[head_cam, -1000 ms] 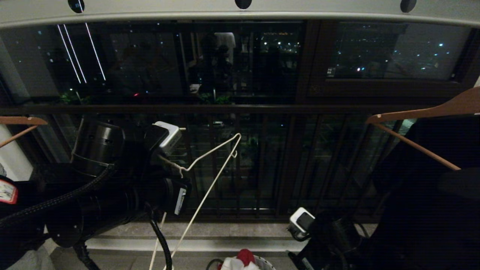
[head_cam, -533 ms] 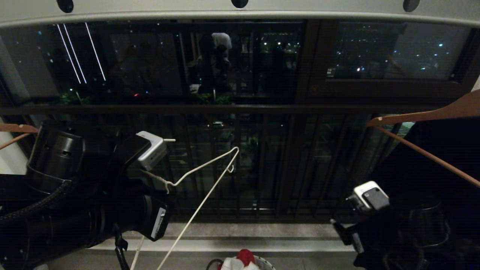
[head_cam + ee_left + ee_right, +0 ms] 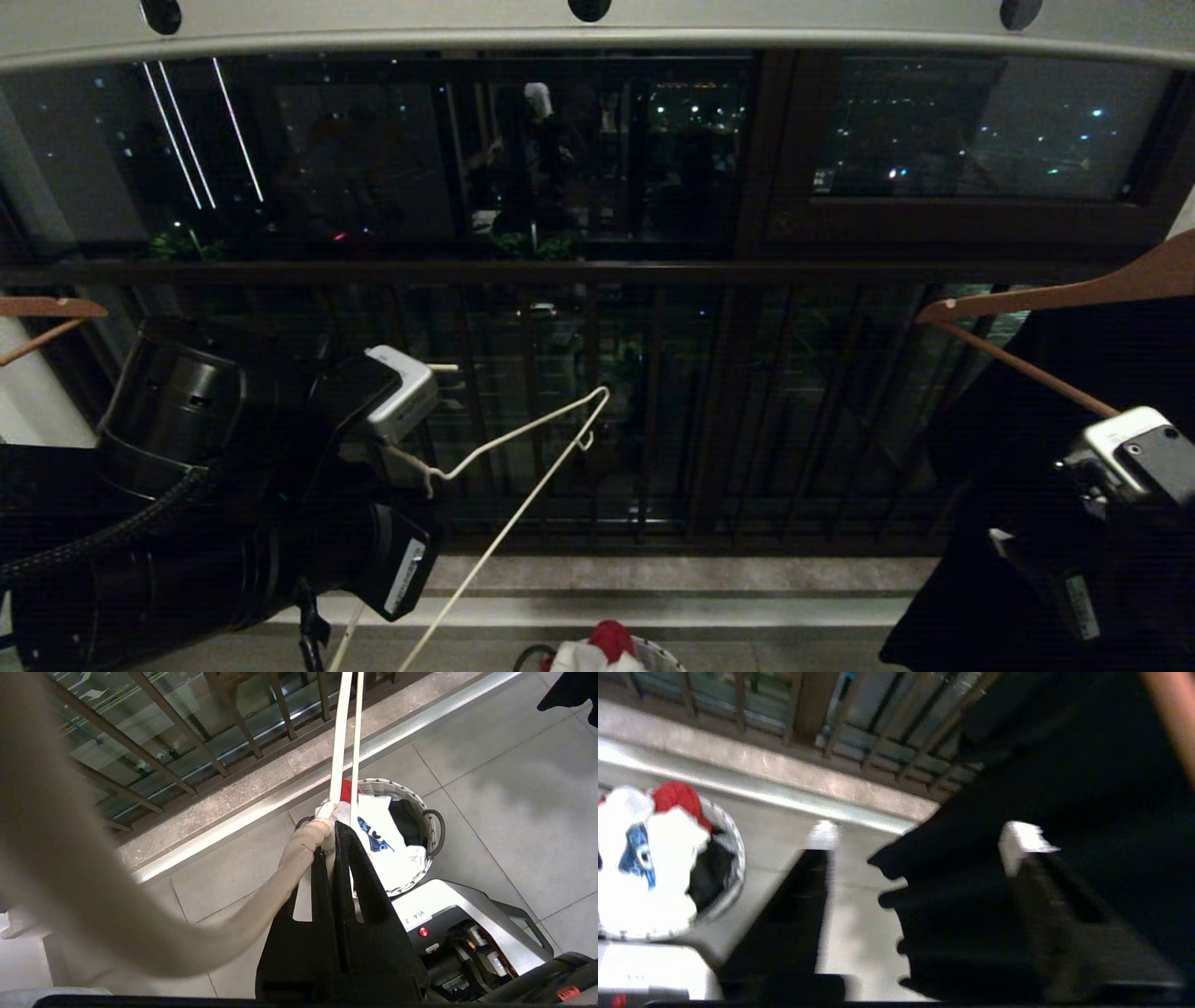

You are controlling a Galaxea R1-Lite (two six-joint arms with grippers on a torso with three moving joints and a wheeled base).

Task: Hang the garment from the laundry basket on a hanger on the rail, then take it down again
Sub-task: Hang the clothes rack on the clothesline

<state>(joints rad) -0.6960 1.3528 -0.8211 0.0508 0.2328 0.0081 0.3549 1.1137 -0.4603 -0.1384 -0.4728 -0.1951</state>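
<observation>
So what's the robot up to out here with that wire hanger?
The left gripper is shut on the neck of the bare white hanger, holding it out below the rail. The right gripper is open and empty, off to the right by the black garment. The white T-shirt lies in the laundry basket on the floor, so it isn't hung yet.

"VLA 2" on robot base (partly cut off)

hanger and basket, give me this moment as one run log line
left end effector: shut on hanger, held up off rail | right end effector: open, empty | garment: in laundry basket
</observation>
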